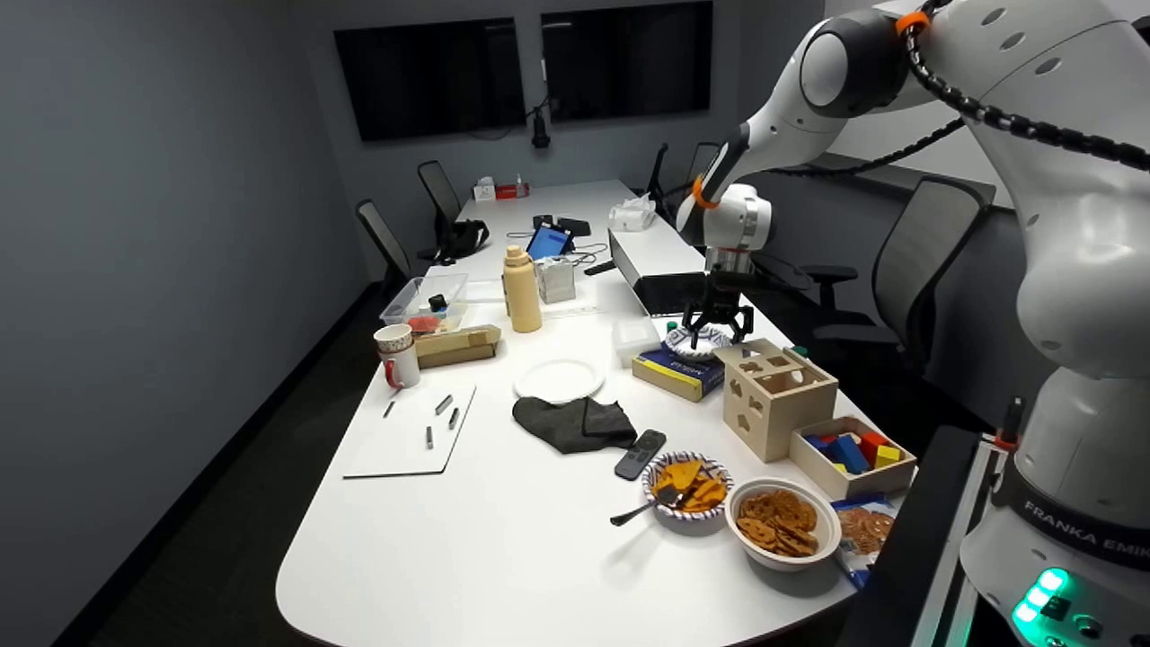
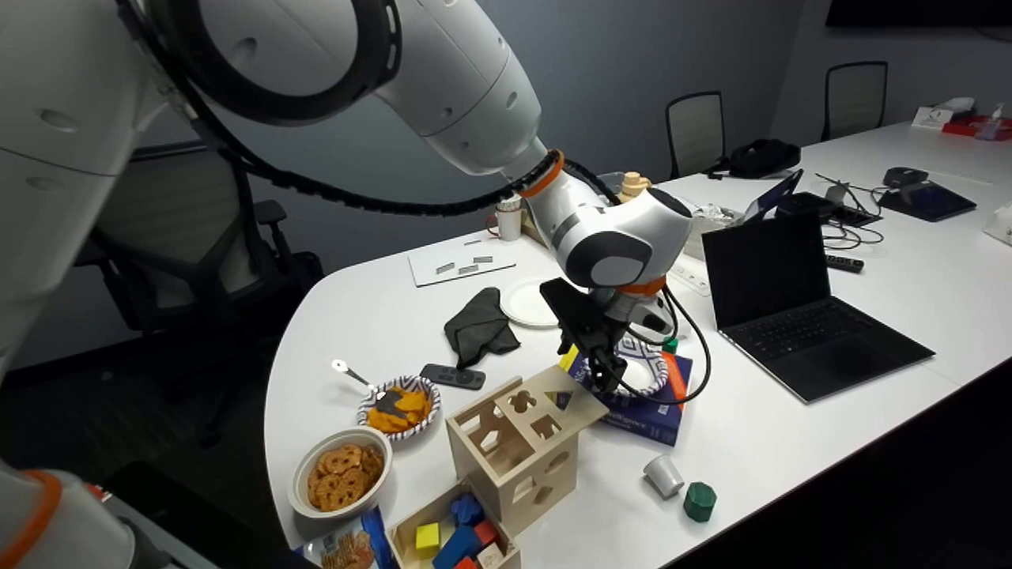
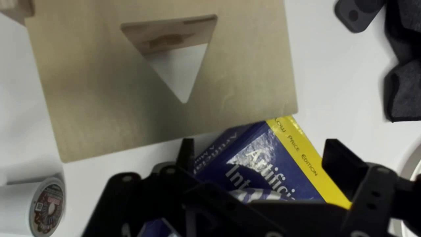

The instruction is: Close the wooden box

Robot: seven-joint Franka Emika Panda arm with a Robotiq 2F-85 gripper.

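Note:
The light-tan wooden box (image 1: 795, 418) stands on the table and also shows in an exterior view (image 2: 545, 490). Its flat top panel (image 2: 583, 412), with cut-out shapes, is slid partly off and overhangs the side toward my gripper. Part of the box top is uncovered. In the wrist view the panel (image 3: 246, 79) shows with a triangular hole. My gripper (image 3: 258, 149) is open with nothing between its fingers. It is just beyond the panel's overhanging edge, above a blue and yellow book. It also shows in both exterior views (image 1: 719, 325) (image 2: 602, 367). I cannot tell if a finger touches the panel.
The book (image 2: 640, 423) bears a patterned paper bowl (image 2: 652, 371) under my gripper. A wooden tray of coloured blocks (image 2: 506, 557) touches the box. A chip bowl (image 1: 687, 517) and cookie bowl (image 1: 732, 539) stand nearby. A small cup (image 2: 664, 476), green block (image 2: 700, 502) and laptop (image 2: 822, 340) are close.

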